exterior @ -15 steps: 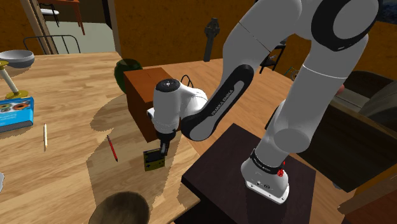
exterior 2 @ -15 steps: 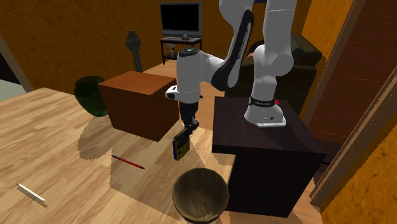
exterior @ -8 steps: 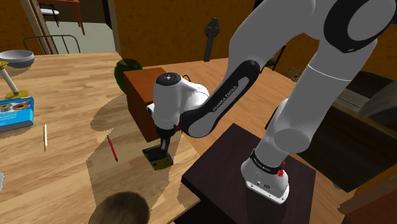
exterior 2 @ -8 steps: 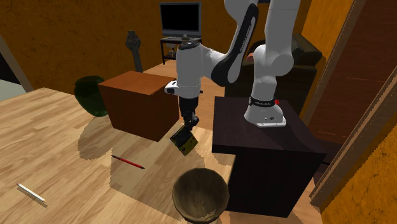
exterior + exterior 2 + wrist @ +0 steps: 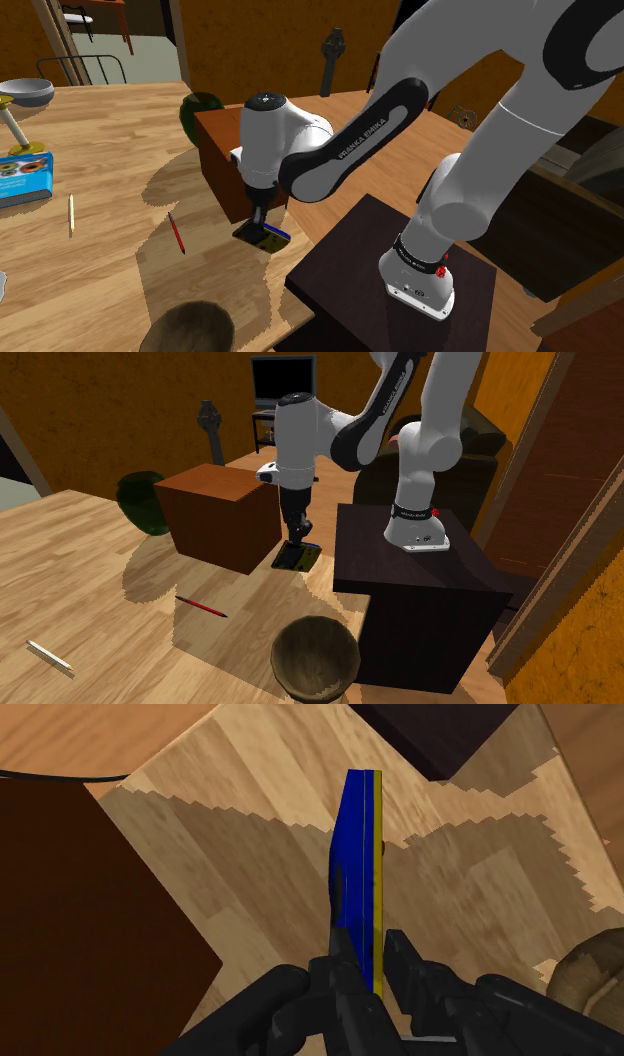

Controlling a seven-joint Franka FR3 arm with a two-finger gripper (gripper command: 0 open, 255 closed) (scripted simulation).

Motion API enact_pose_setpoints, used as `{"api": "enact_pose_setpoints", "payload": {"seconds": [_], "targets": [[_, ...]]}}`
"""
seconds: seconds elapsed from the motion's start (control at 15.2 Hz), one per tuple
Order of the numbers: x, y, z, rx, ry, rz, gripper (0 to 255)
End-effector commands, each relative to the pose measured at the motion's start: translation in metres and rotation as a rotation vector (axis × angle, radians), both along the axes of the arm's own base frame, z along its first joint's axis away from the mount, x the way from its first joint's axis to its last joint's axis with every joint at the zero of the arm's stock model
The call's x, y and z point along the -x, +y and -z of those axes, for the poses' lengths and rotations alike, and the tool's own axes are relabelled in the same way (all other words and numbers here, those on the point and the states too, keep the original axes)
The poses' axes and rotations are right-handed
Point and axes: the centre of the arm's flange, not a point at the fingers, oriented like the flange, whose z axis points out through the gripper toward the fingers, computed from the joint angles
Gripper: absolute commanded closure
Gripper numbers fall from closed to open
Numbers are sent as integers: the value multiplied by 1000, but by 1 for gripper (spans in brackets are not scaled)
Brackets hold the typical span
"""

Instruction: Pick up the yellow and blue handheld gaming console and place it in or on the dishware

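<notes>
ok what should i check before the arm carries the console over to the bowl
1. Grip: the black gripper is shut on the flat blue and yellow console: ok.
2. Console off the light wooden surface: ok, it hangs above it.
3. Inside of the round brown bowl: ok, looks empty.
4. Console above the bowl: not ok, the bowl stands off to one side.
5. Way to the bowl free of the thin red pencil: ok.
6. Gap to the brown box beside the gripper: cannot tell.

Brand name on the arm (image 5: 362, 135)
White capitals reading "FRANKA EMIKA" run along its dark forearm band, seen in the shoulder view.
</notes>
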Motion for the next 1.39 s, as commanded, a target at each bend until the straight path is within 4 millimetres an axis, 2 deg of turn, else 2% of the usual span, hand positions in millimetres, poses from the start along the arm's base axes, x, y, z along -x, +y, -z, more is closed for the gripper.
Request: {"api": "enact_pose_setpoints", "payload": {"seconds": [0.0,1.19,1.25,1.32], "targets": [[1,0,-12,0,0,0,255],[1,0,-107,0,0,0,255],[1,0,-108,0,0,0,255],[7,12,-110,0,0,0,255]]}}
